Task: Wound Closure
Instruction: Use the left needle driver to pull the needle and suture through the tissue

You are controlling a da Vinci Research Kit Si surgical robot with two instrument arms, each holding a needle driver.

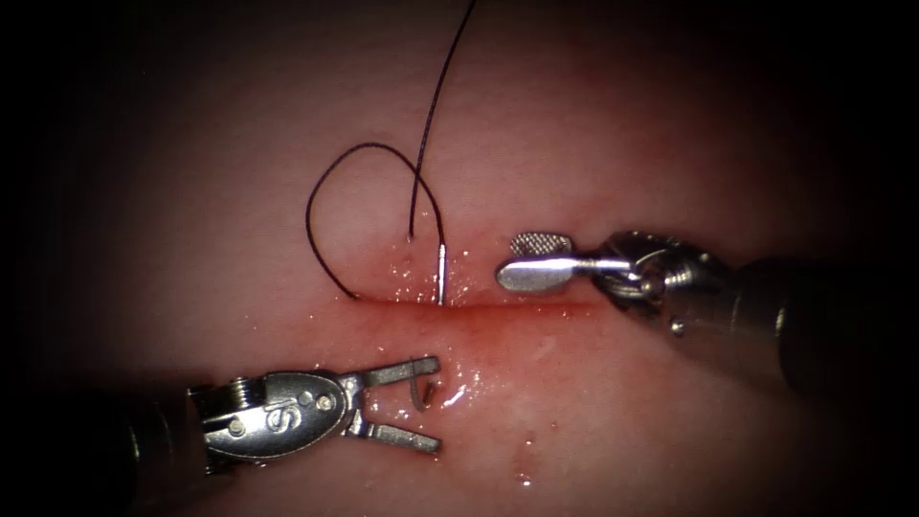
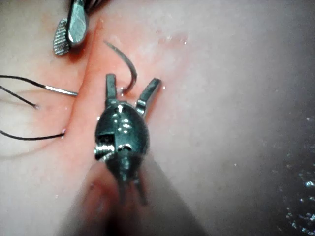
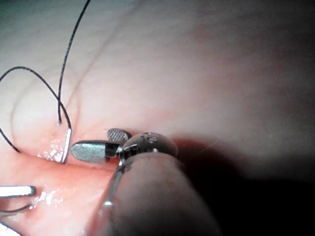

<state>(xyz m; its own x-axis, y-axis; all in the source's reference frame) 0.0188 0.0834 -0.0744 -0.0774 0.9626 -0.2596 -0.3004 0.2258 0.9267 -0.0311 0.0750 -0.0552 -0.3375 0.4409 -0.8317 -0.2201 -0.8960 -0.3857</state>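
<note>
The curved needle is in the tissue (image 1: pixel 613 144). Its tail (image 1: pixel 441 273) stands out just above the horizontal cut (image 1: pixel 517 306), and its tip (image 1: pixel 417 385) comes out below the cut. My left tool (image 1: pixel 437 404) lies below the cut, jaws open on either side of the emerging tip (image 2: pixel 127 64), holding nothing. My right tool (image 1: pixel 507 260) hovers above the cut, to the right of the needle tail (image 3: pixel 66 145), jaws open and empty. Dark thread (image 1: pixel 325 191) loops from the tail round to the cut.
A second strand of thread (image 1: pixel 442 86) comes down from the top edge and enters the tissue beside the needle tail. Red fluid (image 1: pixel 479 349) wets the tissue along the cut. The left tool's jaw (image 3: pixel 17 191) shows in the right wrist view.
</note>
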